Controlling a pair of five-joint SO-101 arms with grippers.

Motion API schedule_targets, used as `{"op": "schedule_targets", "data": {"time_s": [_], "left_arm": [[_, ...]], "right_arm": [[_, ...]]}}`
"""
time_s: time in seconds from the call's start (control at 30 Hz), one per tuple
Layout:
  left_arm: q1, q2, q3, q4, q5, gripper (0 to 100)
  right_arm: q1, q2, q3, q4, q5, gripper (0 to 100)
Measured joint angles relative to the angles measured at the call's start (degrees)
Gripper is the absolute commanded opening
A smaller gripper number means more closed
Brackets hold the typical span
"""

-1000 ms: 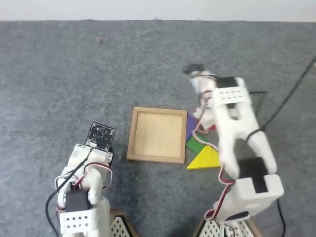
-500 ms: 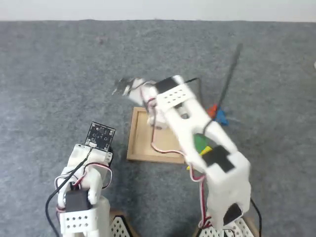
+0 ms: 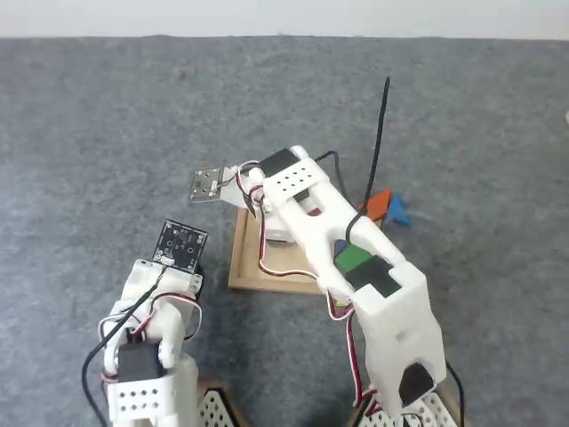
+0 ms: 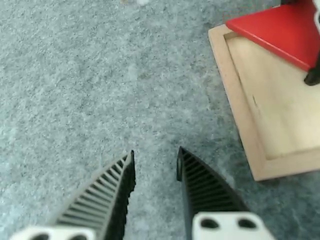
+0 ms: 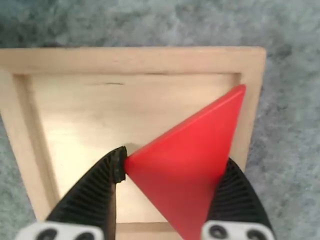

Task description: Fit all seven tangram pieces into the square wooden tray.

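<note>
one square wooden tray (image 3: 238,258) lies on the grey desk (image 3: 107,116). one red triangle (image 5: 192,150) sits above its inside, one corner over the rim, pinched between the right jaws. beside the tray we count one orange piece (image 3: 380,204) touching one blue piece (image 3: 399,212), and one green piece (image 3: 353,257) partly hidden by the right arm (image 3: 391,311). the left jaws are spread, holding nothing, over the desk beside the tray.

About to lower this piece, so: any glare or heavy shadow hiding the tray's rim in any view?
High view: even light, no glare; the right arm, not shadow, covers much of the tray. Right wrist view: rim evenly lit, a small dark shadow under the red triangle. Left wrist view: no glare, rim plain.
</note>
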Motion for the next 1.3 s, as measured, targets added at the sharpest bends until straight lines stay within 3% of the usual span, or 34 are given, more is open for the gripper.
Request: {"op": "schedule_targets", "data": {"time_s": [0.77, 0.83, 1.1, 1.3], "left_arm": [[0.00, 0.00, 0.00, 0.00, 0.00, 14], [0.00, 0.00, 0.00, 0.00, 0.00, 14], [0.00, 0.00, 0.00, 0.00, 0.00, 14], [0.00, 0.00, 0.00, 0.00, 0.00, 14]], "right_arm": [[-0.26, 0.00, 0.00, 2.55, -3.08, 9.9], [-0.26, 0.00, 0.00, 2.55, -2.99, 14.0], [-0.35, 0.00, 0.00, 2.55, -2.90, 45.5], [-0.26, 0.00, 0.00, 2.55, -2.81, 48.6]]}}
